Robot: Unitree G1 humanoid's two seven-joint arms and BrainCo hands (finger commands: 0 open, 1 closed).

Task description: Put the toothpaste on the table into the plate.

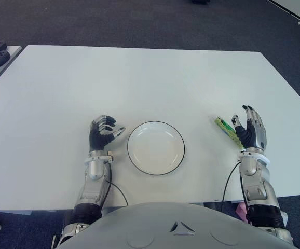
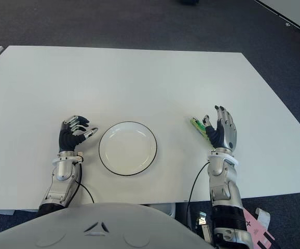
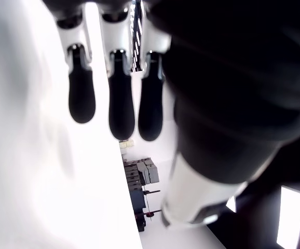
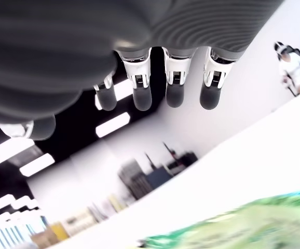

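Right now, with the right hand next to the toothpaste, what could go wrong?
1. The right hand is open beside the toothpaste, which lies flat on the table. The fingers may push it away instead of gripping it.
2. The tube is slim and lies low, so a grip could slip on the way to the plate.
3. The left hand shows close to the plate's left side; a bump could shift the plate.
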